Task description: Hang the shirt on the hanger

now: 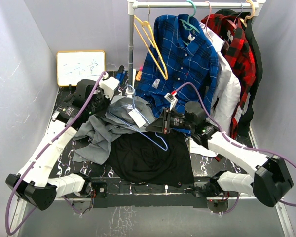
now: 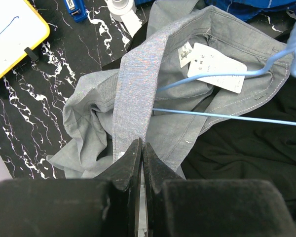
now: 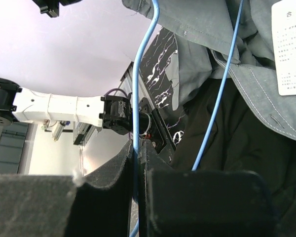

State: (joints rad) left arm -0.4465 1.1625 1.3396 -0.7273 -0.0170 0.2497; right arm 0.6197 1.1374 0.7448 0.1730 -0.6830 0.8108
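My left gripper (image 2: 141,148) is clenching one flat band of the shirt (image 2: 138,84). The single grey button-up is lying crumpled on the black marbled surface (image 2: 24,113), its right side spilling onto one black cloth (image 2: 246,153). My right gripper (image 3: 138,148) is pinching tight on the wire of the one light-blue hanger (image 3: 140,74), which is crossing the shirt's open collar and running out over the black cloth.

Two tags are showing at the collar, a small sewn label (image 2: 186,57) and a larger white paper tag (image 2: 217,71). Both are carrying print too fine for me to read.

Farther out, one whiteboard (image 1: 81,67) is leaning against the back wall, its faint blue scrawl illegible. One blue object (image 2: 74,10) with white lettering is being cut off by the top edge of my left wrist view.

On the rail (image 1: 197,4), four garments are hanging, with a blue plaid shirt (image 1: 182,59) in front. A white one (image 1: 229,94), a red plaid one (image 1: 234,47) and a black one (image 1: 256,64) are overlapping and half hidden.
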